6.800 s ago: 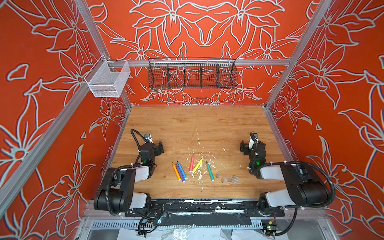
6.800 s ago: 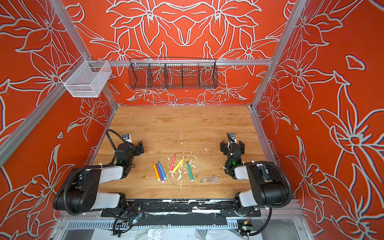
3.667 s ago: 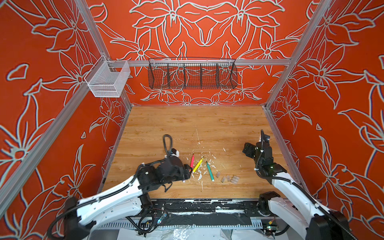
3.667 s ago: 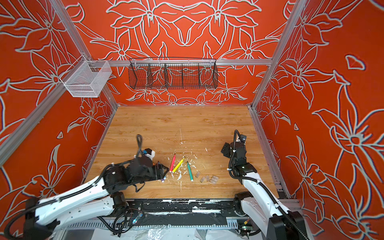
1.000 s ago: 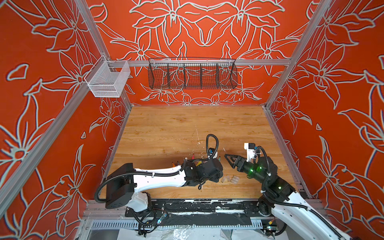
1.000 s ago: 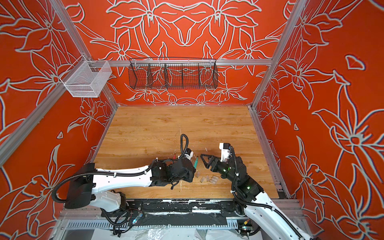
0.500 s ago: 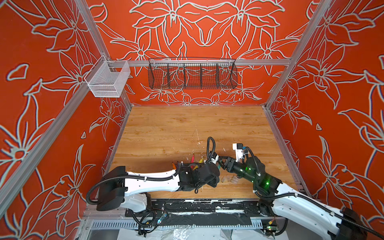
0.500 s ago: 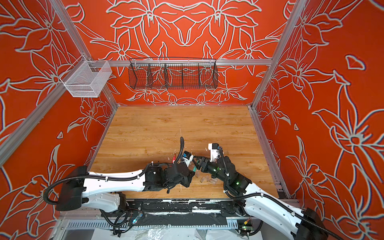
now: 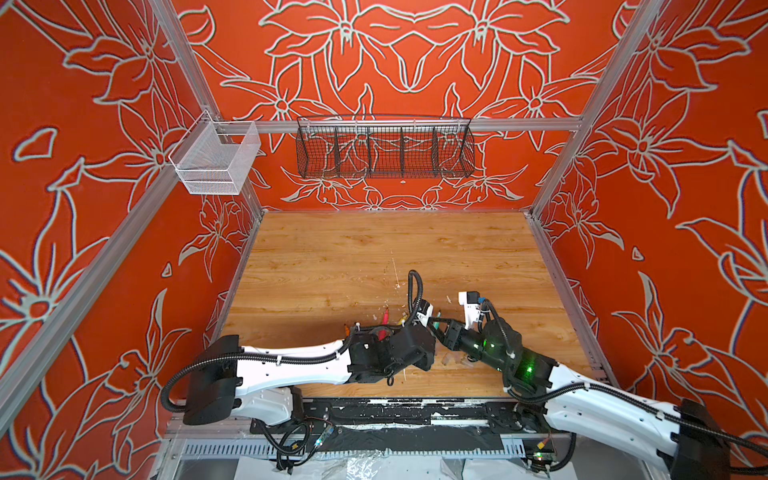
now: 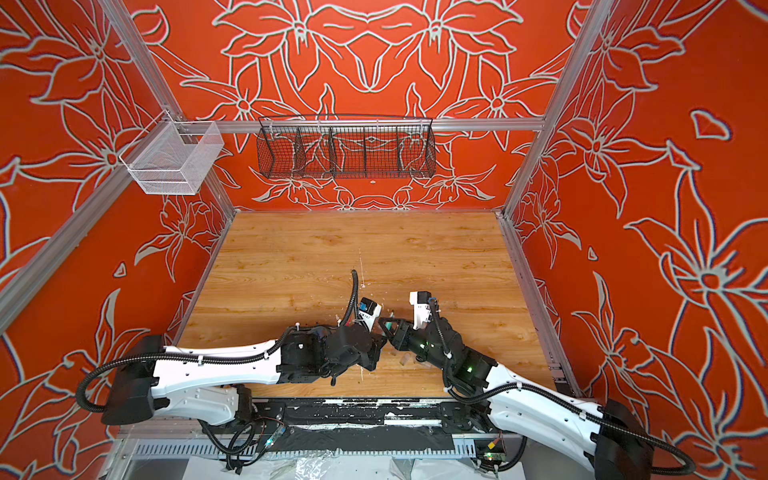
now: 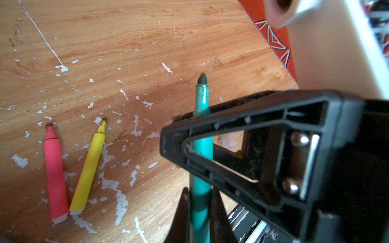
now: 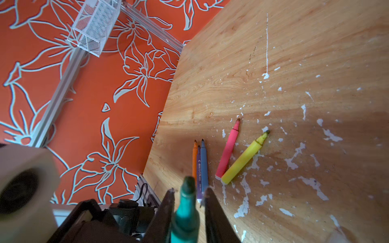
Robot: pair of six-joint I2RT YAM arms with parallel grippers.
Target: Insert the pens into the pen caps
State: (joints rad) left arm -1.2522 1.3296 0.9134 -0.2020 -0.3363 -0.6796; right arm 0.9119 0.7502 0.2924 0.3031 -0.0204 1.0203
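Teal-green plastic shows between both claws: the green pen [image 11: 202,101] is clamped tight at its rear barrel by the left claw [image 11: 200,191], while the right claw [image 12: 189,190] pinches it just behind the tip. They meet at 6 o'clock on the worktop [image 9: 374,257]. Clear pen caps [image 10: 404,360] lie at 5 o'clock from them. The purple pen [image 12: 199,166] bears print too small to read.
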